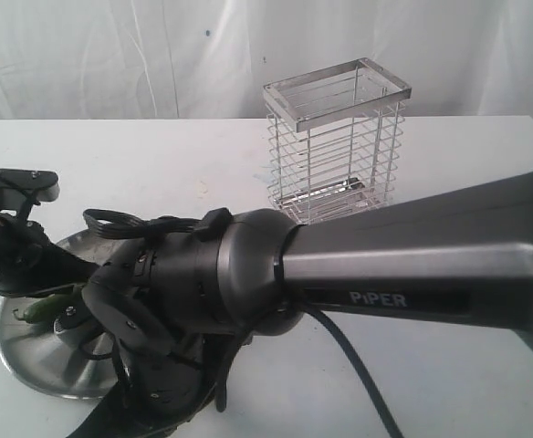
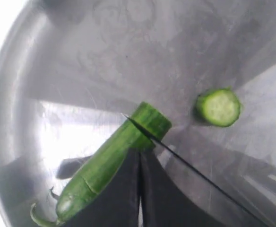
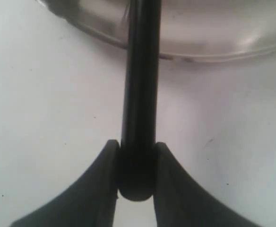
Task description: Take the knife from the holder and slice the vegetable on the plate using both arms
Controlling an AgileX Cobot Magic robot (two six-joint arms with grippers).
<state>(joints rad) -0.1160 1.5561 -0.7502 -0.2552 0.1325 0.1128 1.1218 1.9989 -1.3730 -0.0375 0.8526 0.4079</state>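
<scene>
The vegetable (image 2: 110, 165) lies on the plate (image 2: 81, 56), and one cut round slice (image 2: 218, 107) rests apart from it. The knife's thin dark blade (image 2: 190, 168) crosses the vegetable just behind its cut end. My left gripper (image 2: 139, 158) is shut, its fingertips meeting above the vegetable. My right gripper (image 3: 137, 158) is shut on the knife's black handle (image 3: 139, 104), just off the plate rim (image 3: 213, 49). In the exterior view, the plate (image 1: 29, 360) and vegetable (image 1: 47, 308) show at lower left. The right arm (image 1: 385, 265) hides the knife there.
The wire holder (image 1: 335, 146) stands at the back of the white table (image 1: 157, 173) with nothing showing inside it. The left arm (image 1: 6, 260) hangs over the plate's left side. The right arm reaches across the foreground from the right.
</scene>
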